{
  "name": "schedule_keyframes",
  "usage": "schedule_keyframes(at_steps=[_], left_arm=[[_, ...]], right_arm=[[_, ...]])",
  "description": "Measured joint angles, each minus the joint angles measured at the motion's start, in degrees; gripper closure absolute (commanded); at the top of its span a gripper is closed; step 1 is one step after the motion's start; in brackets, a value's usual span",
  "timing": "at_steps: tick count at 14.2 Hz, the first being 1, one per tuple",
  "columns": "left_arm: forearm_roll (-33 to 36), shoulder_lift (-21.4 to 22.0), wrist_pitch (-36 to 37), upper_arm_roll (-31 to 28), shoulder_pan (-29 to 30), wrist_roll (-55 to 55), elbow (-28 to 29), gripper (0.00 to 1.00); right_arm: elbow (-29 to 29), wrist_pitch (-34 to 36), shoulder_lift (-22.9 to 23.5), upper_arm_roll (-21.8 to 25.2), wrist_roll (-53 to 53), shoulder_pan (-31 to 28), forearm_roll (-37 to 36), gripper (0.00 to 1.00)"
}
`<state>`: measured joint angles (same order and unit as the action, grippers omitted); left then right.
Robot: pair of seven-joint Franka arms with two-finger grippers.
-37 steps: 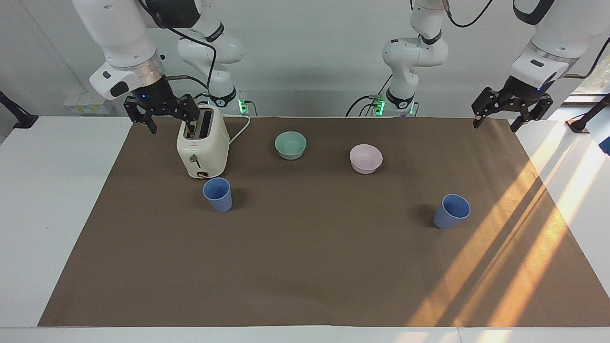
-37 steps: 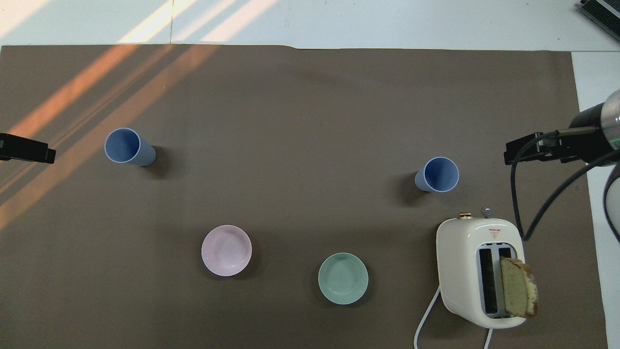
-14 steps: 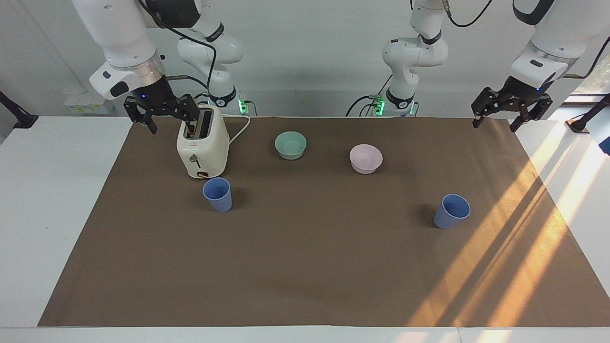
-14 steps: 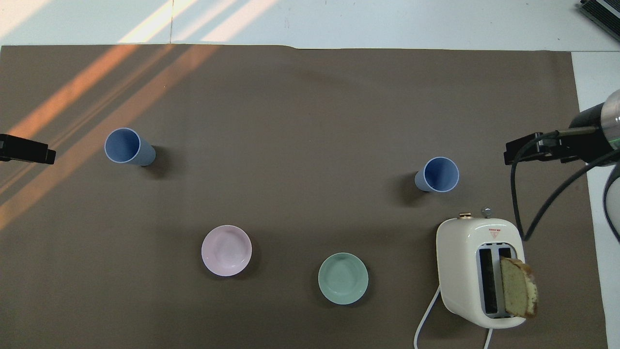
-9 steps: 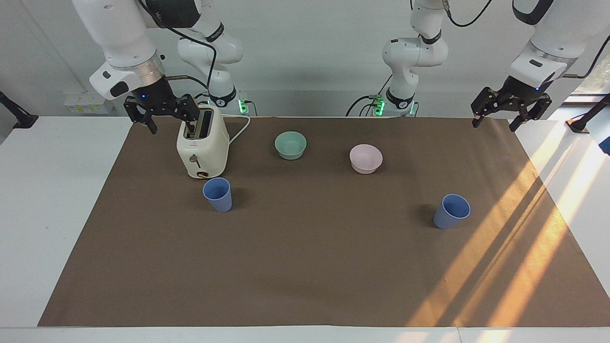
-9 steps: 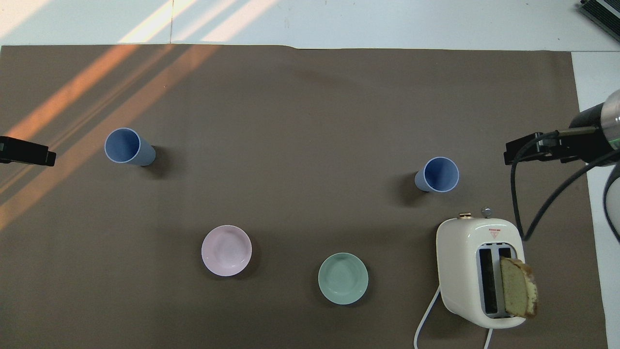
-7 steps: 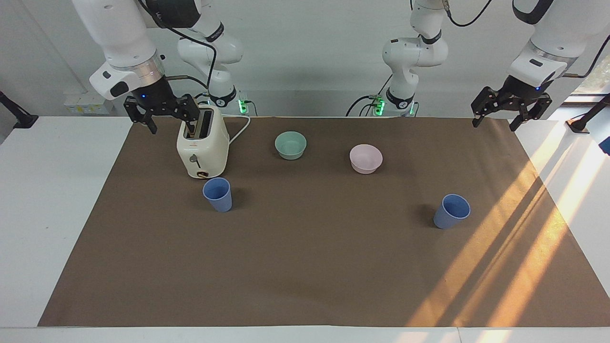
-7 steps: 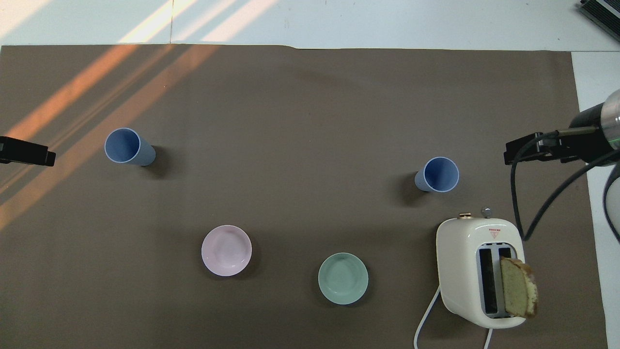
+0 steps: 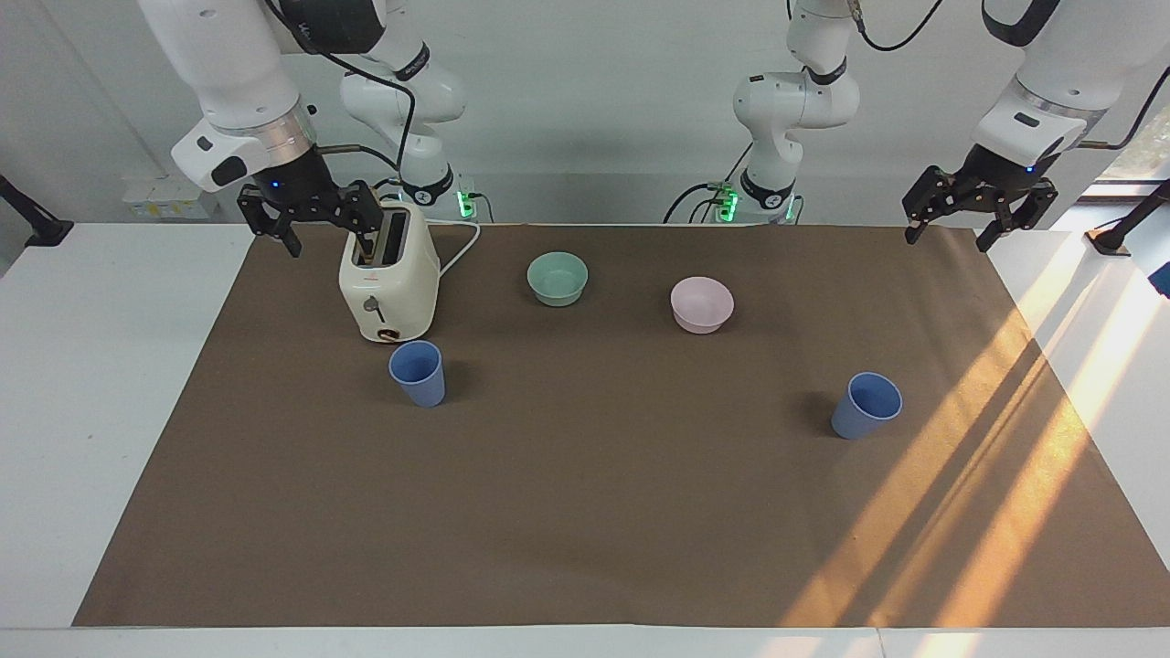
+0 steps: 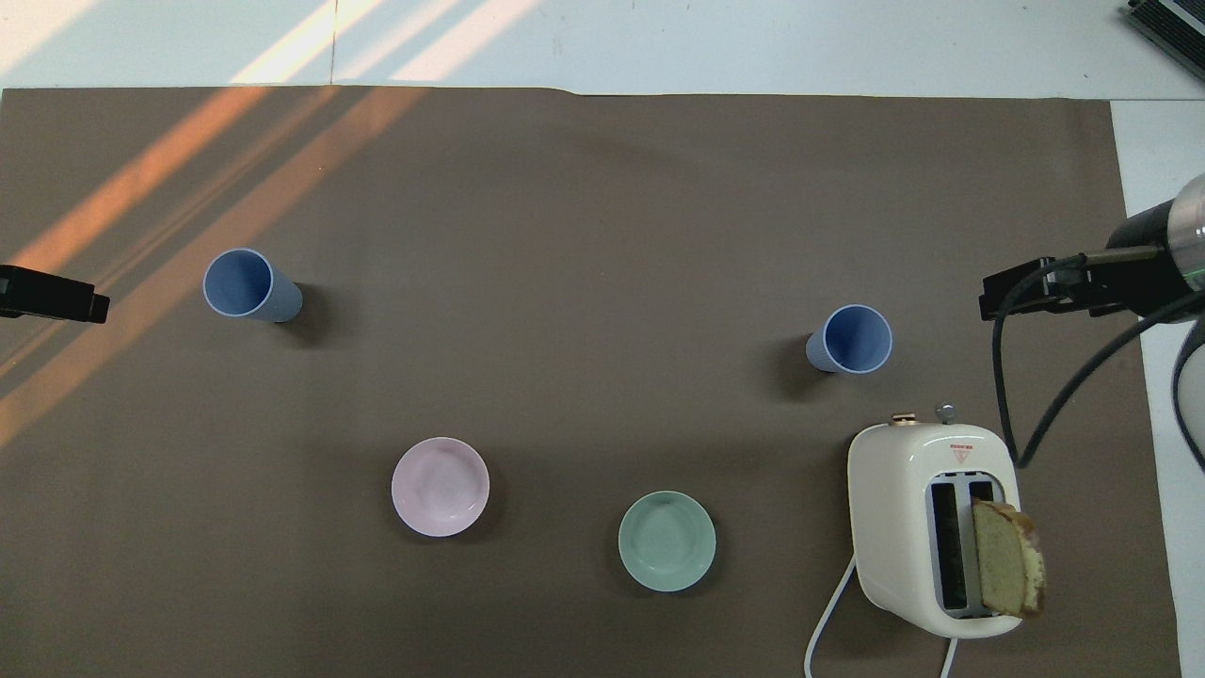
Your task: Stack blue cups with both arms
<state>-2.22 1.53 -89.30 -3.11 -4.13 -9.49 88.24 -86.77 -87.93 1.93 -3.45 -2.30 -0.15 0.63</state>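
Note:
Two blue cups stand upright and apart on the brown mat. One cup (image 9: 419, 373) (image 10: 852, 340) stands toward the right arm's end, just farther from the robots than the toaster. The other cup (image 9: 866, 405) (image 10: 247, 285) stands toward the left arm's end. My right gripper (image 9: 320, 224) (image 10: 1036, 292) hangs open and empty in the air beside the toaster, over the mat's edge. My left gripper (image 9: 969, 224) (image 10: 52, 294) hangs open and empty over the mat's corner at the left arm's end. Neither gripper touches a cup.
A cream toaster (image 9: 388, 279) (image 10: 927, 527) with a bread slice (image 10: 1007, 557) in a slot stands near the right arm. A mint-green bowl (image 9: 558, 277) (image 10: 666, 540) and a pale pink bowl (image 9: 702, 303) (image 10: 441, 486) sit nearer to the robots than the cups. The mat (image 9: 585, 512) covers most of the white table.
The left gripper has drifted very slightly. The cups, the bowls, the toaster and the right gripper have not moved.

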Motion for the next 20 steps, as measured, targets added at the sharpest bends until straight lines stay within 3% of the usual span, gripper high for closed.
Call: schedule_keyframes(at_steps=[6, 15, 20], left_arm=[[0.0, -0.8, -5.1, -0.1, 0.1, -0.3, 1.0, 0.0], [0.0, -6.5, -18.4, -0.4, 2.3, -3.5, 8.1, 0.0], [0.0, -12.5, -26.0, -0.5, 4.0, -9.0, 11.5, 0.03]], right_arm=[[0.0, 0.0, 0.0, 0.0, 0.0, 0.0, 0.0, 0.0], [0.0, 0.0, 0.0, 0.0, 0.0, 0.0, 0.0, 0.0], [0.0, 0.0, 0.0, 0.0, 0.0, 0.0, 0.0, 0.0]])
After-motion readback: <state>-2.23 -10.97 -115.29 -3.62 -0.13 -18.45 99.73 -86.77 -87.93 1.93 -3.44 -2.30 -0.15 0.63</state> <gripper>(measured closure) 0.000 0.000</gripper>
